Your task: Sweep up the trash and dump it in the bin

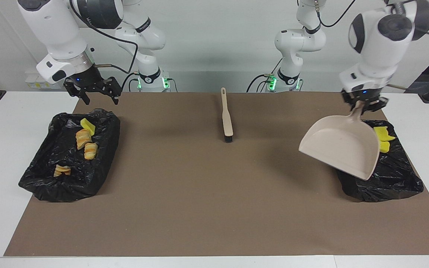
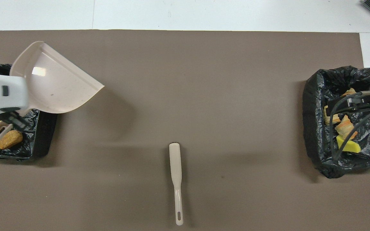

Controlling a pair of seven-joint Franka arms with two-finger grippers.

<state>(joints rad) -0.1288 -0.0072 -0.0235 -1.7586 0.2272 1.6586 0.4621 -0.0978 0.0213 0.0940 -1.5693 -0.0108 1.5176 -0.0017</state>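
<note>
Left gripper (image 1: 363, 105) clamps dustpan (image 1: 343, 145) handle, pan tilted over lined bin (image 1: 393, 182).
Trash (image 1: 384, 138) in that bin, more trash (image 1: 83, 138) in second bin (image 1: 50, 178); right gripper (image 1: 96, 93) spread wide over second bin; brush (image 1: 226, 115) between bins.

The table's middle lies open except for the brush (image 1: 226, 118) near the robots' edge. A lined bin (image 1: 69, 156) blocks each end, and the raised dustpan (image 1: 343, 146) overhangs the bin (image 1: 385, 178) at the left arm's end.
</note>
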